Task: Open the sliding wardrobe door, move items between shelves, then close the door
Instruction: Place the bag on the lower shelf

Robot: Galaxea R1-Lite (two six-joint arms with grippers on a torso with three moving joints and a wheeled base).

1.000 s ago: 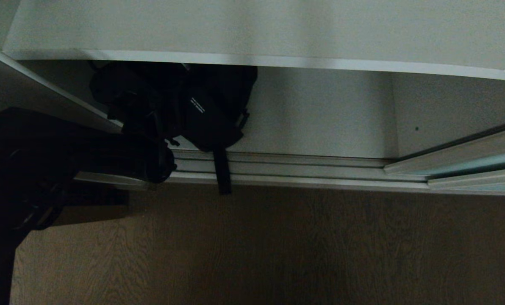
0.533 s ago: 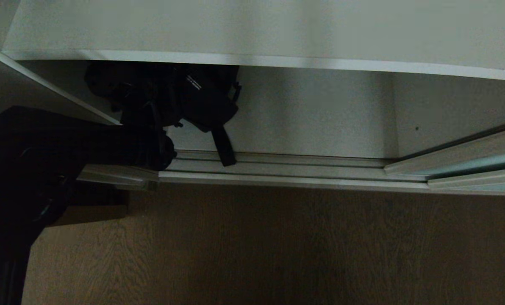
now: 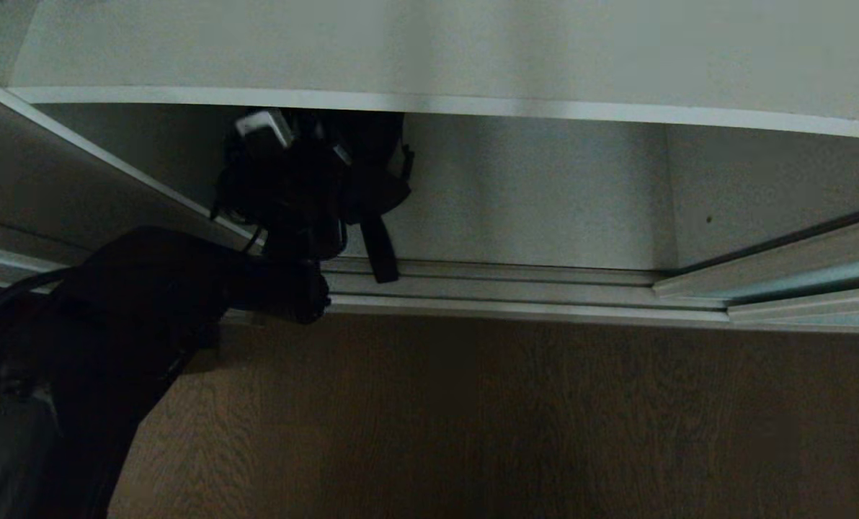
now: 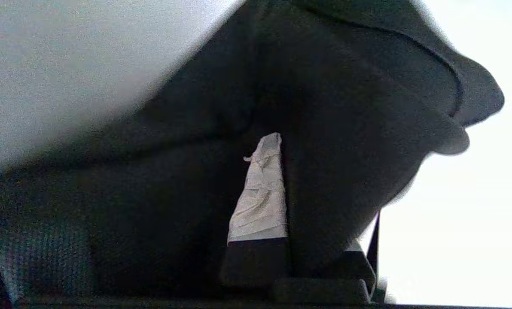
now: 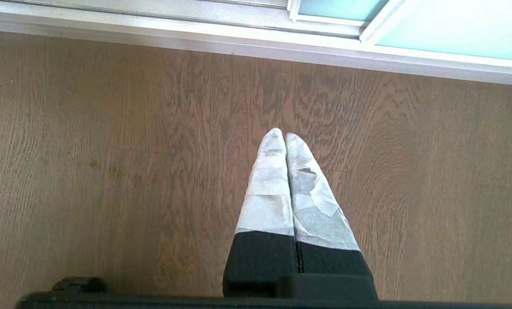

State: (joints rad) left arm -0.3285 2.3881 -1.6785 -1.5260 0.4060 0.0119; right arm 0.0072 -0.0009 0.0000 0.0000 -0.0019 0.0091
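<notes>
The left gripper [image 4: 277, 206] is closed on the black strappy bundle [image 3: 321, 180], held under the shelf [image 3: 429, 101] edge; its wrist view and the head view show the pinching finger. The right gripper [image 5: 286, 184], fingers pressed together and empty, hangs over the wooden floor [image 5: 110, 150], absent from the head view.

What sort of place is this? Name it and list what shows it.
Probably a bedroom or closet area at a built-in sliding-door wardrobe: grey shelves, a ribbed silver floor track carrying a frosted aqua sliding door, and wood-grain flooring. A black strappy bundle hangs under the shelf.
</notes>
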